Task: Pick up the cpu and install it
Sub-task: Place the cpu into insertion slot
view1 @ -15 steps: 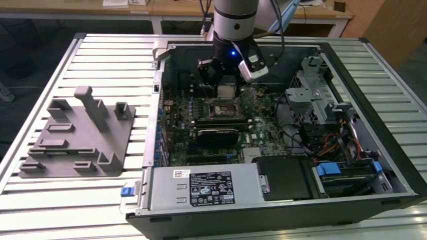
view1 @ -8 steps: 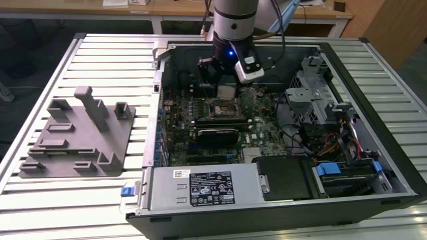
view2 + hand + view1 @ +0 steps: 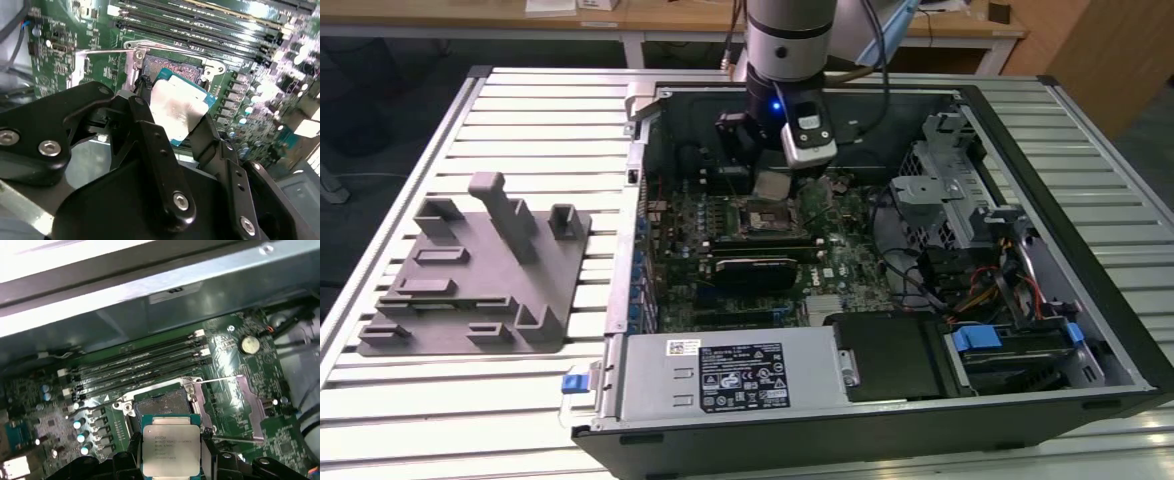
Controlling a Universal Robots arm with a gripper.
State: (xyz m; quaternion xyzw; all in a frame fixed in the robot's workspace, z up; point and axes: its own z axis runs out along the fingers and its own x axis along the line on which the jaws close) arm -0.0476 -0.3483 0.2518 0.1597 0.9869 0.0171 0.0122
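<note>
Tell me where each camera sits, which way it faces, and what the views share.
Exterior view: off the arm, high, looking down into the open computer case; arm and gripper show.
First wrist view: on the wrist, facing the motherboard's socket; fingers show.
Second wrist view: on the wrist, looking along the black fingers.
Shared: the cpu gripped near the socket.

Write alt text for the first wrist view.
The gripper's black fingers hold a small square CPU with a pale silver metal top close to the open metal-framed socket on the green motherboard. Long dark memory slots and a round silver battery lie beyond.
</note>
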